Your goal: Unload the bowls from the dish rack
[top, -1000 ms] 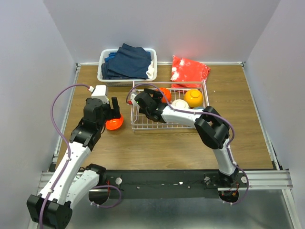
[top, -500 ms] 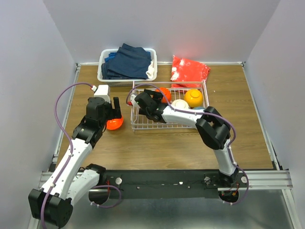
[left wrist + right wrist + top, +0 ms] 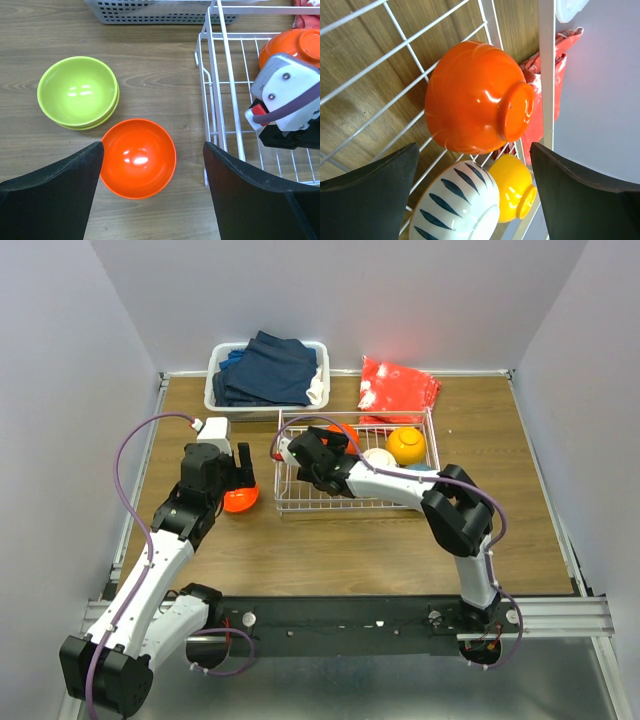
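There are two green bowls [image 3: 77, 92], two red-orange [image 3: 137, 157], one yellow [image 3: 512, 192], one striped [image 3: 457, 205], one teal [image 3: 420, 468], one wire rack [image 3: 218, 75], one tub [image 3: 213, 390], one red bag [image 3: 398, 388].

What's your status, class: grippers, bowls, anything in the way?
Left gripper open above red-orange bowl on the table, beside stacked green bowls. Right gripper open inside dish rack, facing second red-orange bowl. Striped bowl, yellow bowl beside it; nothing blocking.

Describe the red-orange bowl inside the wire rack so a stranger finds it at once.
On the wooden table, find the white wire dish rack. Near its far wall lies a glossy red-orange bowl, tipped over. Its neighbours are a white dark-striped bowl and a yellow-orange bowl; no other there is red-orange.
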